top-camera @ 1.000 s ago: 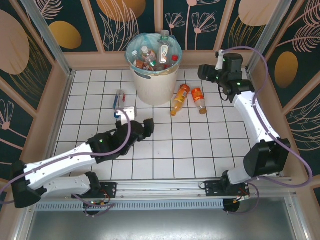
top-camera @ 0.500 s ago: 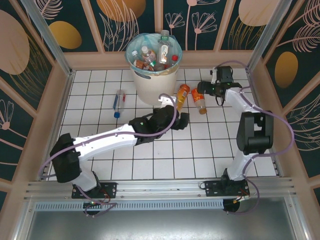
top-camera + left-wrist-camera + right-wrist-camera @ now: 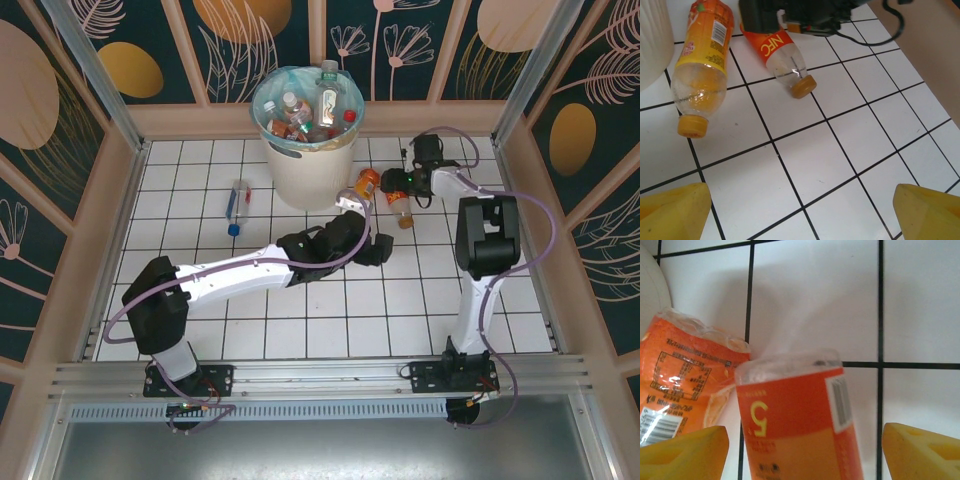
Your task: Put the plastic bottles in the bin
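Right wrist cam has the right claw spread wide open either side of the short orange bottle, lying flat on the tiles near the bin, long axis running straight between the fingers

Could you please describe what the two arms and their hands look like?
The left arm and right arm have white link shells, black joints and black wrists. A lilac cable loops along each. The left hand and right hand end in blunt yellow wedge fingers.
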